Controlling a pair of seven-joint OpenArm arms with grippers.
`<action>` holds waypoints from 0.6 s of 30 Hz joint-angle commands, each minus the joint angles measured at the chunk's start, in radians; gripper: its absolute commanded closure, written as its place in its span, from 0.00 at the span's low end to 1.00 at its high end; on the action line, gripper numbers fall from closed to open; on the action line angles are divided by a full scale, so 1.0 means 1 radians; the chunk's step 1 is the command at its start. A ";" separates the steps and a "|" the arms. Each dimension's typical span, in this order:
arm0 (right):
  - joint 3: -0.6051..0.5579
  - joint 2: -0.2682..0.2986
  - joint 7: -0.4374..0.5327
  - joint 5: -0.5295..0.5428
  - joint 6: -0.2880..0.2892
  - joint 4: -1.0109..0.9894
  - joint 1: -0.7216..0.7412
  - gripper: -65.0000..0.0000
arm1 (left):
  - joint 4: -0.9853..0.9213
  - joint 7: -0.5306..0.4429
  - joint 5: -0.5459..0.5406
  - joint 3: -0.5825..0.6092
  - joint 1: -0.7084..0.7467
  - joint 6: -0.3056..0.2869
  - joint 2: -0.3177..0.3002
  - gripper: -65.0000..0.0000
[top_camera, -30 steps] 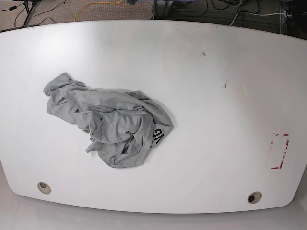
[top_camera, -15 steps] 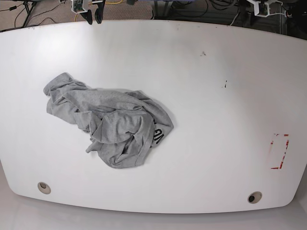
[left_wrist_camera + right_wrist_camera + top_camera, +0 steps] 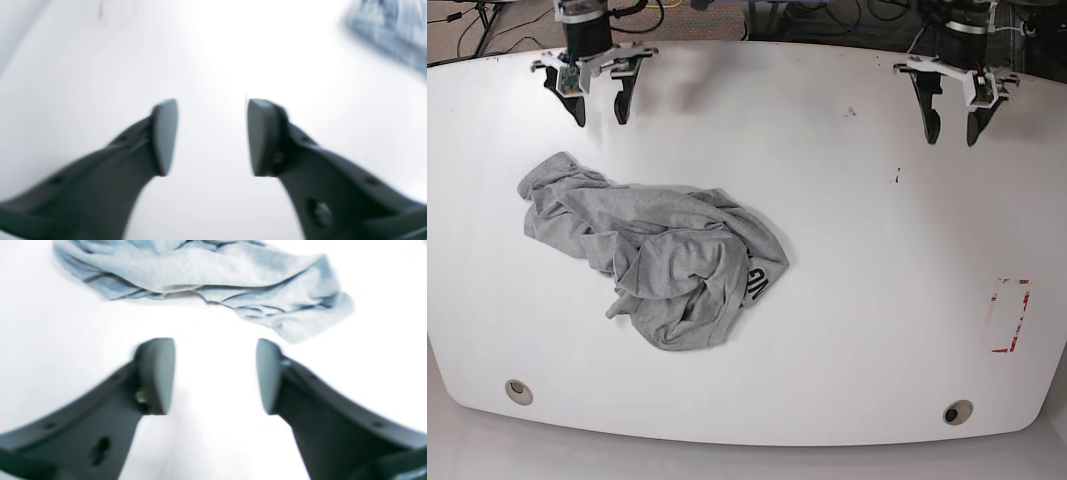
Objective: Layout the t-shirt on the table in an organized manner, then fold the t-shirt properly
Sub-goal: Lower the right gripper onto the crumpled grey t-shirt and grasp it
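Observation:
The light grey t-shirt (image 3: 652,258) lies crumpled in a heap on the left half of the white table (image 3: 867,250), with a bit of black lettering showing at its right edge. My right gripper (image 3: 598,110) hangs open and empty over the table's far left, just behind the shirt; the shirt fills the top of the right wrist view (image 3: 206,276) beyond the open gripper (image 3: 215,375). My left gripper (image 3: 953,128) hangs open and empty over the far right. In the left wrist view the gripper (image 3: 211,136) is open, with shirt (image 3: 390,36) blurred at the top right.
Two round grey grommet holes (image 3: 518,391) (image 3: 957,411) sit near the table's front edge. A red-outlined rectangle mark (image 3: 1009,315) is at the right. Small dark marks (image 3: 895,177) dot the far right part. Cables lie on the floor beyond the far edge.
Both arms have come down from beyond the far edge and now hang over the table, both grippers open. The t-shirt has not moved.

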 commanded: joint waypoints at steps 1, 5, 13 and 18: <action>0.017 0.006 -0.010 0.005 -0.002 0.019 0.065 0.40 | 0.015 -0.021 -0.007 -0.006 -0.019 0.002 0.000 0.47; 0.012 0.009 -0.093 0.005 0.001 0.014 0.166 0.39 | 0.013 -0.021 -0.005 -0.009 -0.081 0.002 0.000 0.46; 0.019 0.009 -0.289 0.003 0.126 0.014 0.398 0.39 | 0.013 -0.021 0.067 -0.005 -0.141 0.002 0.004 0.46; 0.014 0.009 -0.423 0.003 0.185 -0.019 0.564 0.39 | 0.013 -0.021 0.087 -0.003 -0.173 0.002 0.007 0.46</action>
